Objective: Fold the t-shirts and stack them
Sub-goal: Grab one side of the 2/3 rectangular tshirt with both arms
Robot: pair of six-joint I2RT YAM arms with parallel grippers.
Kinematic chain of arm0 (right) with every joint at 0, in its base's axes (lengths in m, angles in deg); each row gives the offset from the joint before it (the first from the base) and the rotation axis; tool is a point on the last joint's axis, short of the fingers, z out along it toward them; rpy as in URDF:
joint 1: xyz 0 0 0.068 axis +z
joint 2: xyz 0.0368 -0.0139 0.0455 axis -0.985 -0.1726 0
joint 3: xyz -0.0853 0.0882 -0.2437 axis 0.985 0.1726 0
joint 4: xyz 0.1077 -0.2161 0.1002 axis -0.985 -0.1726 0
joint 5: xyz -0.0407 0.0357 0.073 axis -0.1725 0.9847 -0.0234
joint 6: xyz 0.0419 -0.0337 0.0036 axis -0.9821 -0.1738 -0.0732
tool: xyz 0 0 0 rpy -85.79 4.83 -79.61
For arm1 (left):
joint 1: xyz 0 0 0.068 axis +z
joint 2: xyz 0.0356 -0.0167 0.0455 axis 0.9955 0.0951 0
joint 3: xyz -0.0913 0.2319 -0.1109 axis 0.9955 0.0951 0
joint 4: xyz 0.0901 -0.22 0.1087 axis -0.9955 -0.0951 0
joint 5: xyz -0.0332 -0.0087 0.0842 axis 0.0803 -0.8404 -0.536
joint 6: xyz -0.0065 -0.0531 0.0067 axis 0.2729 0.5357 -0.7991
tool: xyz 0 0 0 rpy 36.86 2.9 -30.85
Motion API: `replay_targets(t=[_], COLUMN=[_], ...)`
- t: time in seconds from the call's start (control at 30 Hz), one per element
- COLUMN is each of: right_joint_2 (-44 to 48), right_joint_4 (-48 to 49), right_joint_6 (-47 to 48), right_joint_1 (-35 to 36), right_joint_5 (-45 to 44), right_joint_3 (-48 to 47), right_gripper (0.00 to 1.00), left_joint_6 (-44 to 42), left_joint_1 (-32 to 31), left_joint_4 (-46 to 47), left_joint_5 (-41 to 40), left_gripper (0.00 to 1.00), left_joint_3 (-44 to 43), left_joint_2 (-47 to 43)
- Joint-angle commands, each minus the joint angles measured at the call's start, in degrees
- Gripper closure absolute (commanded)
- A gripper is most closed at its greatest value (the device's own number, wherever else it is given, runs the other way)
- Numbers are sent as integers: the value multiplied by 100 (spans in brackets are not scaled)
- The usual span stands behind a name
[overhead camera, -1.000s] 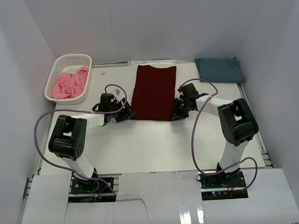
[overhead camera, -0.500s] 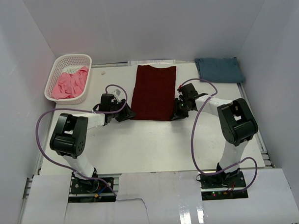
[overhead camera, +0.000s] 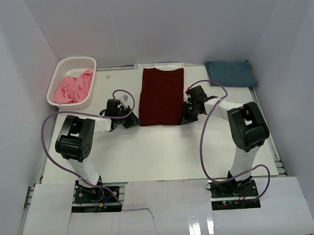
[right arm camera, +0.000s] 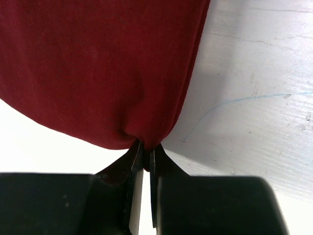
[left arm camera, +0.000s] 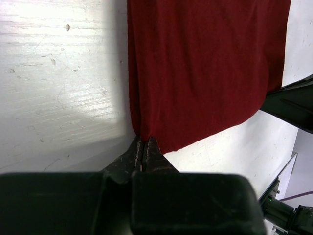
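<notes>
The white bench (overhead camera: 163,148) carries everything. The maroon shirt (overhead camera: 161,96) lies flat on it as a tall folded rectangle, toward the far middle. The blue shirt (overhead camera: 230,72) lies folded to the right of the maroon shirt and farther back, well apart from it. The white basket (overhead camera: 76,59) stands to the maroon shirt's left, also apart, with the pink shirt (overhead camera: 73,88) crumpled inside. The left claw (left arm camera: 145,147) is pinched tight on the maroon shirt's near left corner. The right claw (right arm camera: 145,149) is pinched tight on its near right corner, bunching the cloth there.
</notes>
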Motion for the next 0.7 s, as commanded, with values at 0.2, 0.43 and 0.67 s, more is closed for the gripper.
replay_targets(t=[0.2,0.43,0.67], right_joint_2=[153,777,2042], right_joint_4=[-255,-519,-773], right_joint_6=[379,598,432], right_joint_1=[11,46,397], right_joint_5=[28,186,370], right_joint_3=[103,911,2010], right_gripper=[92,92,92], left_joint_6=[-201,-95,309], left_joint_1=[-99,-432,-942], left_joint_4=[-578,-1219,-1738], left_joint_5=[344,221,151], left_gripper=[100,100,100], left_joint_3=[458,1266,2067], left_joint_2=[-240,-1567,-2921])
